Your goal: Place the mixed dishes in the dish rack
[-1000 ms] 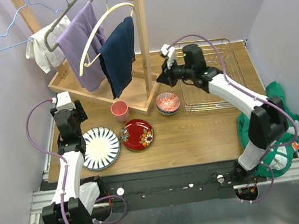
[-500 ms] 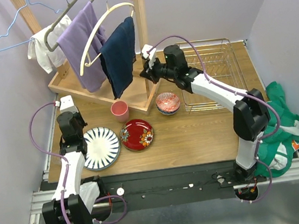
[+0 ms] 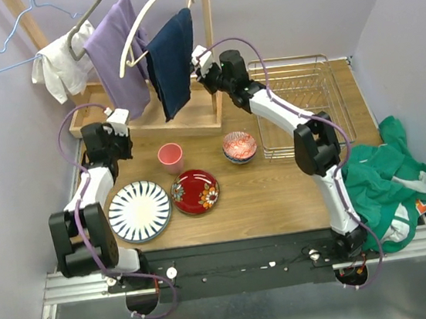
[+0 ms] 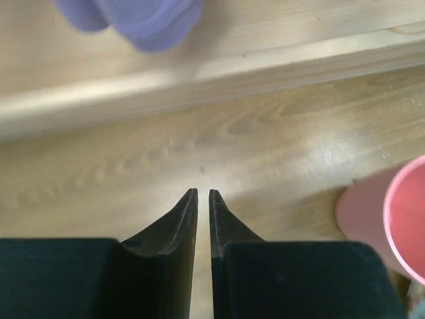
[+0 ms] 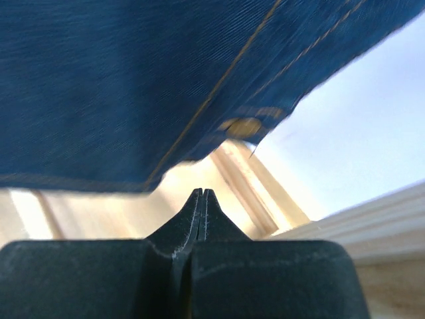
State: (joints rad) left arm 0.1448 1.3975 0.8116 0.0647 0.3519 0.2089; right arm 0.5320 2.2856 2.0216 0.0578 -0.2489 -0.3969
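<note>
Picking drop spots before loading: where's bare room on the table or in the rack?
Biggest bare patch of table: in front of the dish rack, right of the red floral plate, left of the green cloth. The rack looks empty too. Crowded: striped plate, red floral plate and pink cup bunched by the wooden tray, near-left.

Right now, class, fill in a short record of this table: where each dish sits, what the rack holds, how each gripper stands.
pink cup: upright on the table
red floral plate: flat, nearer the arms than the pink cup
striped plate: flat, left of the red floral plate
red-pink bowl: upright, just left of the dish rack
dish rack: no dish visible inside
left gripper: shut, empty, near the pink cup
right gripper: shut, empty, by the dark blue cloth
</note>
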